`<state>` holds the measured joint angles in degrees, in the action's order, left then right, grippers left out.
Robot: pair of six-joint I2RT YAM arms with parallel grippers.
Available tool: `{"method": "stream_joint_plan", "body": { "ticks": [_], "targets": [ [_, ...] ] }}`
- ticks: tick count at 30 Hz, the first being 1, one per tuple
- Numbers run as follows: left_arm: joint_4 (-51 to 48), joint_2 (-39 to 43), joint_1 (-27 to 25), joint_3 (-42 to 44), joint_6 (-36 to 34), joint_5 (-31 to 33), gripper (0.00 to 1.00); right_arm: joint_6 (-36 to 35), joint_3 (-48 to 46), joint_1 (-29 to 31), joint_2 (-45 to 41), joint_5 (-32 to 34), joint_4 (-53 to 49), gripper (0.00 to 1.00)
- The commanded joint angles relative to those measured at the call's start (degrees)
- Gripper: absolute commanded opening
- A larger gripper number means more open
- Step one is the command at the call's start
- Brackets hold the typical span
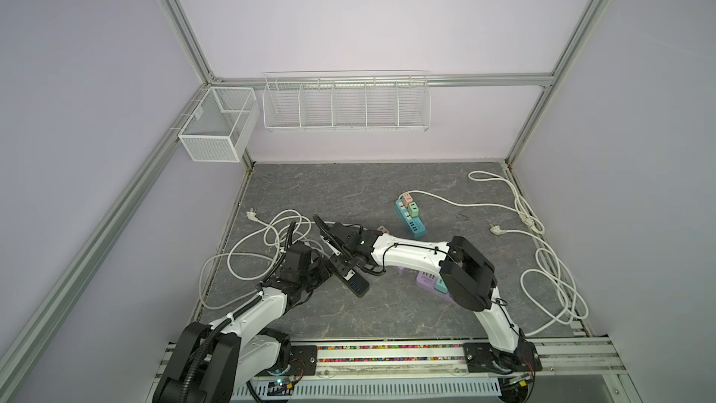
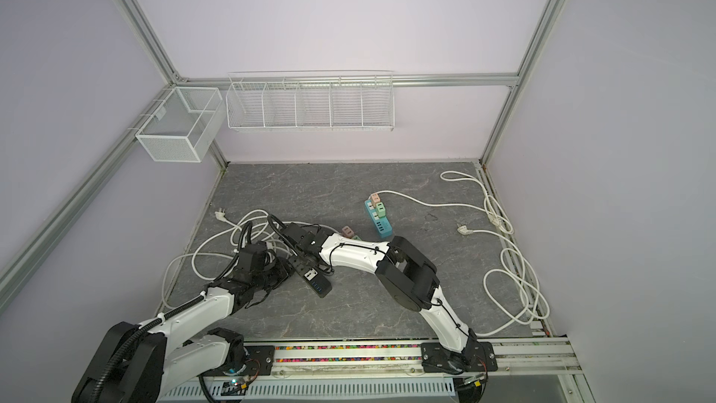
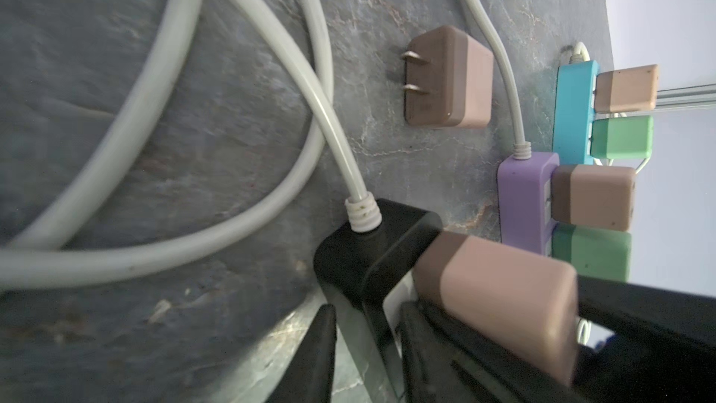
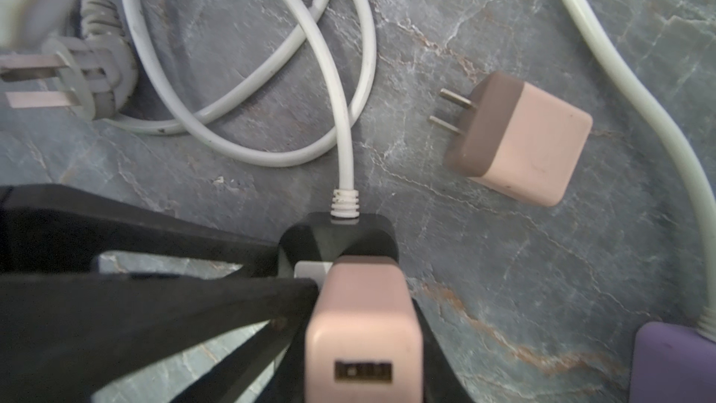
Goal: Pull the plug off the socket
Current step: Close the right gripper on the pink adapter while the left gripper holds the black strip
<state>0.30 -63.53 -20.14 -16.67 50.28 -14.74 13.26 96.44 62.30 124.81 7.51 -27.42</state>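
Note:
The socket is a black power strip (image 1: 350, 279) (image 2: 317, 281) with a white cable, lying left of the table's middle. A pink plug (image 4: 364, 323) (image 3: 503, 296) stands in it near the cable end. Its brown base sits against the white socket face and no prongs show. My right gripper (image 4: 362, 362) (image 1: 338, 244) is shut on the plug, one finger on each side. My left gripper (image 3: 368, 354) (image 1: 321, 265) is shut on the strip's body just beside the plug. In both top views the arms hide the plug.
A loose pink plug (image 4: 519, 141) (image 1: 383, 229) lies close by with its prongs bare. A purple strip (image 3: 527, 199) and a blue strip (image 1: 410, 219) each hold pink and green plugs. White cable coils (image 1: 263, 242) lie to the left and more cable (image 1: 550, 265) to the right. Wire baskets (image 1: 345, 110) hang on the back wall.

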Motion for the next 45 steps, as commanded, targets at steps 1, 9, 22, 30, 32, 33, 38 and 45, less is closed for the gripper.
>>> {"method": "stream_joint_plan", "body": {
  "ticks": [1, 9, 22, 30, 32, 33, 38, 45],
  "targets": [
    [-6.5, 0.0, 0.1, 1.7, -0.9, 1.2, 0.29, -1.2, 1.2, 1.1, -0.8, -1.4, 2.1, 0.18],
    [-7.5, 1.3, 0.0, 2.0, -0.6, 2.1, 0.29, -1.2, 0.3, 0.8, -1.9, 0.3, 2.1, 0.16],
    [-8.2, 2.4, 0.1, 2.0, -0.4, 1.8, 0.29, -0.3, 0.4, 2.1, -1.7, -2.4, 3.8, 0.14],
    [-7.9, 2.6, -0.1, 2.0, 0.5, 2.3, 0.29, -0.9, -0.4, 0.7, -2.7, -1.2, 4.3, 0.13],
    [-7.9, 2.3, -0.1, 2.0, 0.5, 2.3, 0.29, -0.9, 0.0, 1.5, -2.3, -1.4, 4.2, 0.13],
    [-7.9, 2.1, 0.0, 2.1, 0.6, 2.5, 0.29, -1.1, 0.5, 2.1, -2.1, -1.4, 4.0, 0.12],
    [-8.3, 1.7, -0.1, 2.2, 0.5, 2.8, 0.29, -1.8, 0.7, 2.5, -2.2, -0.1, 4.0, 0.12],
    [-8.6, 1.7, 0.0, 2.3, 0.4, 3.0, 0.29, -0.7, -0.2, 0.0, -3.7, -1.2, 4.1, 0.11]
  ]
}}
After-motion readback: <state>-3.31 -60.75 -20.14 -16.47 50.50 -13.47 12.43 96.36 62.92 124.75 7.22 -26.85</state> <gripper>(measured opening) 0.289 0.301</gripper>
